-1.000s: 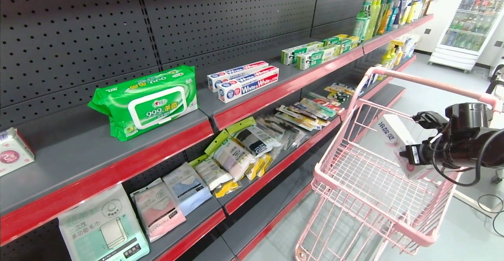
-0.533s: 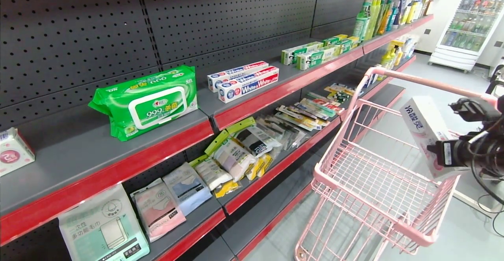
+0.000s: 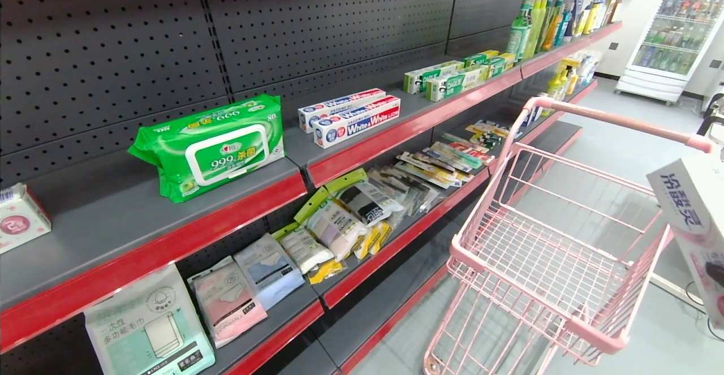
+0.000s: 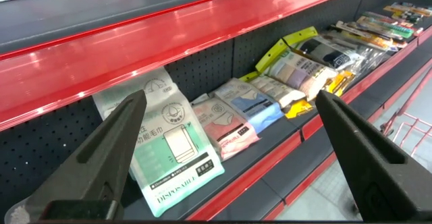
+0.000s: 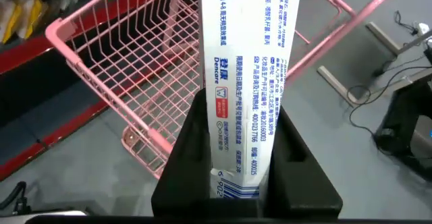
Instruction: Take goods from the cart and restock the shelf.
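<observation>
Right wrist view — claw (image 5: 239,119) grips long white box (image 5: 246,42) — blue print.

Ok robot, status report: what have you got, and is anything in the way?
Right end effector shut on white box, above pink cart. Left end effector open, empty. Nothing blocking the shelf.

Pink cart (image 3: 459,249), red-edged grey shelf (image 3: 102,216)

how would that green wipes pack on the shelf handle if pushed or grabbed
The green wipes pack looks soft and bulging, so it would probably sag when gripped. Its glossy film may be slippery. Broad and low on the shelf, it should slide, not roll.
</observation>
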You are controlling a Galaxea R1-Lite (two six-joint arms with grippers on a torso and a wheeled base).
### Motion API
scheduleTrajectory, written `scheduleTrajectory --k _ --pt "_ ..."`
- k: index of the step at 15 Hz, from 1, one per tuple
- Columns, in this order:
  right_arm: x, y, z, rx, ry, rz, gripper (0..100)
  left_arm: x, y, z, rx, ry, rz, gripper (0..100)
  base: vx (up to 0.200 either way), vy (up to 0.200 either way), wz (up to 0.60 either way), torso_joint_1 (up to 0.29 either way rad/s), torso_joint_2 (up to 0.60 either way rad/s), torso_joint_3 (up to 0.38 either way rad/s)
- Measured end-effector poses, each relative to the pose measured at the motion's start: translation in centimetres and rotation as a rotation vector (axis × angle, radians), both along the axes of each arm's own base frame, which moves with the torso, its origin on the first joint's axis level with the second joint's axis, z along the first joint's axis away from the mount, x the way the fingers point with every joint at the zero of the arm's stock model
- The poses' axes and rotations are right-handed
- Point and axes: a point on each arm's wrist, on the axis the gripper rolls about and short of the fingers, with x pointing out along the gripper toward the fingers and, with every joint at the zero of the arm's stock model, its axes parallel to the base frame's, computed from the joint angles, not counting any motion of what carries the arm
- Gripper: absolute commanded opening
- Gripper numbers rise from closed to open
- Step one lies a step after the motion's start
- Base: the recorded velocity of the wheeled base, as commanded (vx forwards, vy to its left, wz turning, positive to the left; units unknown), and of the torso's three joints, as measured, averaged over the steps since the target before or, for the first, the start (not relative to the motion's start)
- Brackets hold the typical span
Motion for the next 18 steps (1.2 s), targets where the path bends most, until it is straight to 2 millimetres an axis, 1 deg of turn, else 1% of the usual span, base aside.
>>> scheduleTrajectory --k 2,4,5,7,9,14,18 --pt "-3.4 0.5 -0.8 -0.020 -0.033 0.005 0 0.0 0.0 0.0 0.000 0.000 0.000 100 0.000 0.000 0.00 0.000 0.00 0.000" --pt "-5.5 0.8 -1.1 -0.033 -0.079 0.008 0 0.0 0.0 0.0 0.000 0.000 0.000 100 0.000 0.000 0.00 0.000 0.00 0.000" --pt "-6.1 0.8 -1.0 -0.039 -0.112 0.005 0 0.0 0.0 0.0 0.000 0.000 0.000 100 0.000 0.000 0.00 0.000 0.00 0.000" --pt "-6.8 0.9 -1.0 -0.047 -0.151 0.005 0 0.0 0.0 0.0 0.000 0.001 0.000 100 0.000 0.000 0.00 0.057 -0.12 -0.072" --pt "-7.2 1.0 -0.7 -0.052 -0.180 0.004 0 0.0 0.0 0.0 0.000 0.000 0.000 100 0.000 0.000 0.00 0.186 -0.43 -0.239" --pt "-7.5 1.0 -0.5 -0.075 -0.196 0.006 0 0.0 0.0 0.0 0.000 0.000 0.000 100 0.000 0.000 0.00 0.258 -0.57 -0.312" --pt "-7.5 1.0 -0.5 -0.080 -0.199 0.006 0 0.0 0.0 0.0 0.000 0.000 0.000 100 0.000 0.000 0.00 0.196 -0.42 -0.226"
